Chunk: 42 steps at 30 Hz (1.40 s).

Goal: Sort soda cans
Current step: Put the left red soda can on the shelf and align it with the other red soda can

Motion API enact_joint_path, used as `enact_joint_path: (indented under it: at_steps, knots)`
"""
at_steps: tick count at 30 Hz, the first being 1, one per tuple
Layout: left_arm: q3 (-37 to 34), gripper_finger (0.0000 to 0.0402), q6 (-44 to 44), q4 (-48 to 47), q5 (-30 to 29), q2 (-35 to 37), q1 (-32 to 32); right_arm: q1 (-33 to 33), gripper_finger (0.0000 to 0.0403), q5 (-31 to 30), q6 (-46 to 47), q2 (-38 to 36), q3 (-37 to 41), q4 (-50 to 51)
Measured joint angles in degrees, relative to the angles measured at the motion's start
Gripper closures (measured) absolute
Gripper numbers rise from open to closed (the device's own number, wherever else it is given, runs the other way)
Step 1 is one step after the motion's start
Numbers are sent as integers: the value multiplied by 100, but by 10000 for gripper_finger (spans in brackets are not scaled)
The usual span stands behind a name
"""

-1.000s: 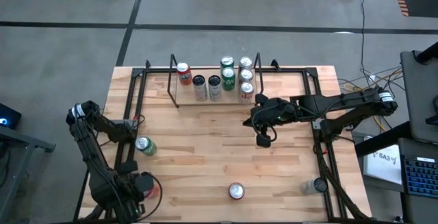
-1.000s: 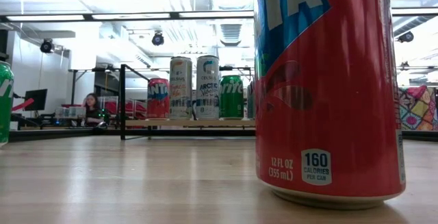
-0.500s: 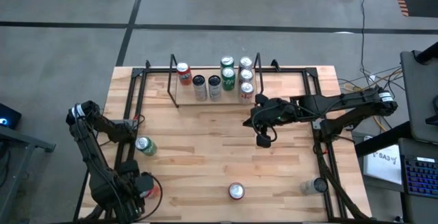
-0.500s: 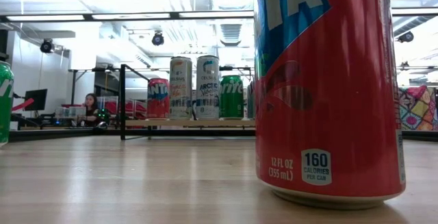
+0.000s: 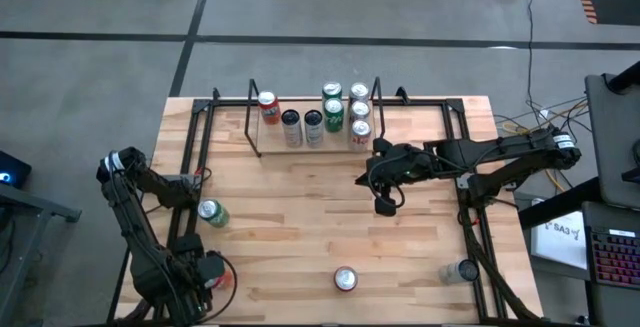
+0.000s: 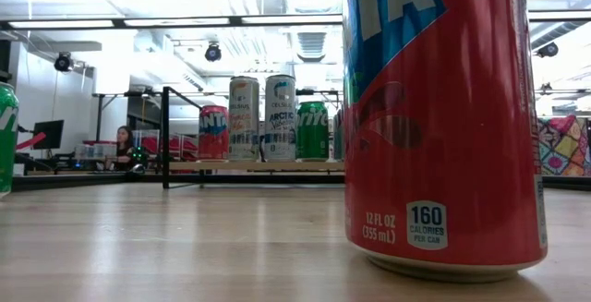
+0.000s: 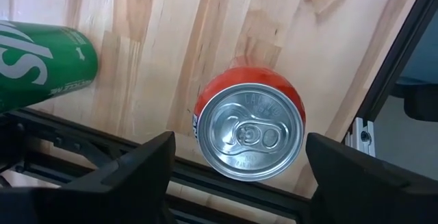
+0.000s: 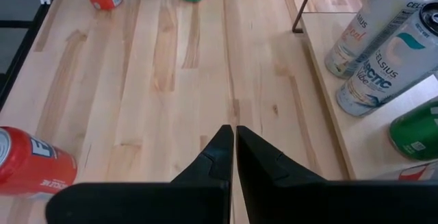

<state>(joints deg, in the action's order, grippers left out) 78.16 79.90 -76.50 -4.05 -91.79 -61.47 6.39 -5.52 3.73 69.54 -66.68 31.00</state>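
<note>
A red soda can [image 7: 250, 131] with a silver top stands upright on the wooden table [image 5: 300, 197] at the near left. My left gripper [image 7: 239, 142] points down over it, open, one finger on either side of the can; in the high view it is at the near left [image 5: 213, 270]. A green can [image 5: 210, 212] stands just beyond it. Another red can [image 5: 345, 279] stands near the front edge and fills the low view [image 6: 443, 117]. My right gripper [image 5: 385, 205] hangs shut over the table's right half, holding nothing [image 8: 235, 131].
A low wooden rack [image 5: 270, 147] at the far edge carries several cans: a red one [image 5: 268, 105], two pale ones with dark tops [image 5: 291, 127], two green ones [image 5: 333, 112] and silver ones [image 5: 358, 92]. A pale can [image 5: 462, 270] stands at the near right. Black frame rails [image 5: 190, 167] run along both sides.
</note>
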Motion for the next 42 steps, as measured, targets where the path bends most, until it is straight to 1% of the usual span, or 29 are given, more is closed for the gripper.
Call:
enact_joint_path:
  at_steps: [10, 21, 26, 33, 42]
  knots:
    - [-164, 89, -4, 240, -2, -2, 0, 0, 394, 0, 15, 0, 34, 1]
    - [-759, 88, -11, 905, -88, 22, -2, 0, 394, 0, 87, 0, 36, -1]
    - [-801, 88, -11, 972, -321, 17, -2, 0, 394, 0, 87, 0, 36, -1]
    - [-812, 88, 151, 996, -415, 8, 0, 0, 394, 0, 85, 0, 36, 0]
    - [-954, 73, 297, 1057, -445, -31, 11, 0, 394, 0, 79, 0, 36, -1]
